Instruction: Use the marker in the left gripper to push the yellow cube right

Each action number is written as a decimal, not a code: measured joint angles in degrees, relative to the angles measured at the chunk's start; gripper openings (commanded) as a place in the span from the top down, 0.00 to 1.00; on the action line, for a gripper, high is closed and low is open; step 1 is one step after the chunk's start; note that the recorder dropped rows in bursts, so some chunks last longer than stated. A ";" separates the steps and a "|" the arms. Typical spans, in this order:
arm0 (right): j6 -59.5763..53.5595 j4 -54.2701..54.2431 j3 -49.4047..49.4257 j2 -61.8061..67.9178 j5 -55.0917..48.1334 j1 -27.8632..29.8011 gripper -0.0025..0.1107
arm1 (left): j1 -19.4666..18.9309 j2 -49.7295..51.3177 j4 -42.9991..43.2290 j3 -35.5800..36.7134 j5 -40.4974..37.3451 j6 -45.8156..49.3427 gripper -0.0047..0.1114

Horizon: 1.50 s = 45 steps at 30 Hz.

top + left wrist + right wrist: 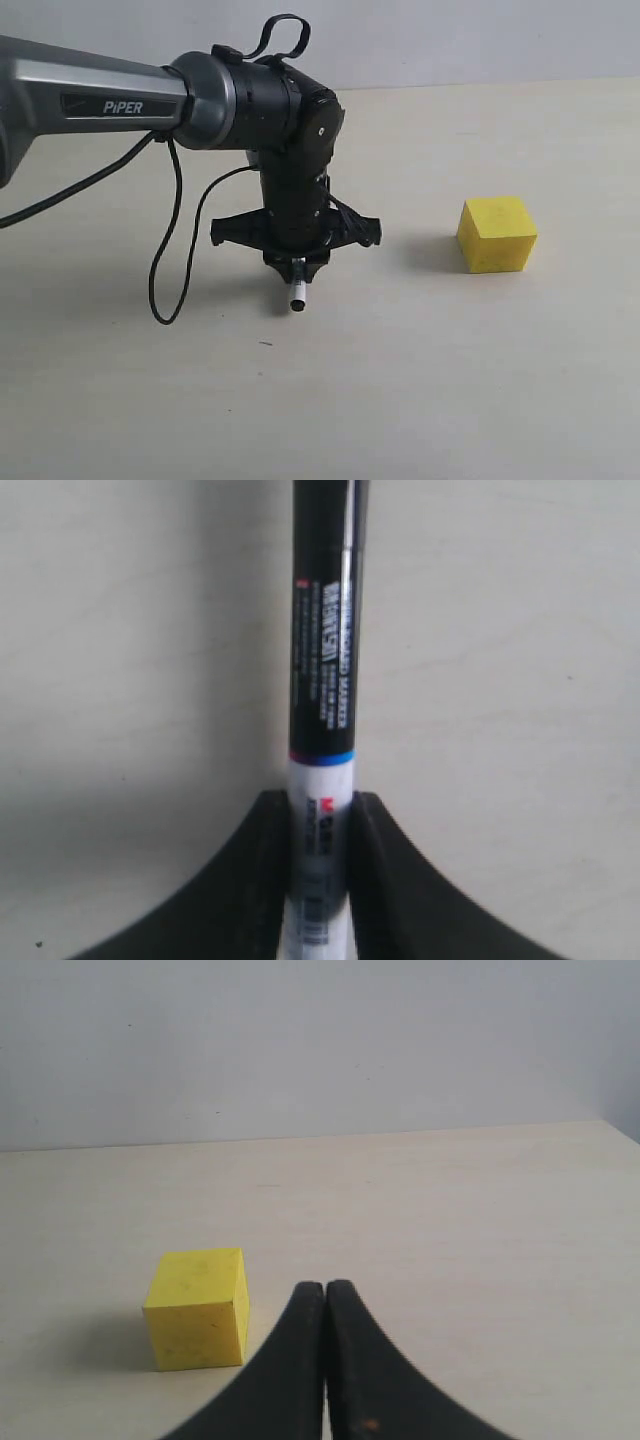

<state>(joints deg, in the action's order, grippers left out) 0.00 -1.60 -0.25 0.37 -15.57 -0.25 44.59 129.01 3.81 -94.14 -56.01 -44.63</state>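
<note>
The yellow cube rests on the pale table at the right. Well to its left, my left gripper points down, shut on the marker, whose white end sticks out below the jaws just above the table. In the left wrist view the marker runs straight out from between the jaws, white labelled section clamped, black barrel beyond. A wide stretch of table separates marker and cube. My right gripper is shut on nothing, with the yellow cube well beyond and below its tips, to the left in its wrist view; that arm is out of the exterior view.
The left arm's loose black cables hang down to the table left of the gripper. The table's far edge meets a plain grey wall.
</note>
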 measured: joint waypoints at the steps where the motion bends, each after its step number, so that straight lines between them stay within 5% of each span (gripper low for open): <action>1: 0.00 0.00 0.00 0.00 0.00 0.00 0.98 | 0.00 0.00 0.00 0.00 0.00 0.00 0.79; 14: 0.00 0.00 0.00 0.00 0.00 0.00 0.98 | 0.00 0.00 0.00 0.00 -0.22 -0.25 0.58; 20: 0.00 0.00 0.00 0.00 0.00 0.00 0.98 | -0.44 -2.15 0.00 0.00 -1.60 8.70 0.58; 22: 0.00 0.00 0.00 0.00 0.00 0.00 0.98 | -0.43 -4.81 0.00 0.00 -1.76 13.42 0.63; 26: 0.00 0.00 0.00 0.00 0.00 0.00 0.98 | 0.88 -11.56 -1.61 1.85 0.05 26.24 0.96; 32: 0.00 0.00 0.00 0.00 0.00 0.00 0.98 | 5.85 -23.60 -4.51 15.07 18.55 31.76 0.96; 39: 0.00 0.00 0.00 0.00 0.00 0.00 0.98 | 9.32 -40.61 -5.54 38.62 51.34 33.94 0.96; 45: 0.00 0.00 0.00 0.00 0.00 0.00 0.98 | 9.71 -54.82 -4.94 57.53 65.57 35.46 0.96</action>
<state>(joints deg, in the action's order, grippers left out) 0.00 -1.60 -0.25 0.37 -15.57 -0.25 54.30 74.19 -1.12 -36.62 9.56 -9.18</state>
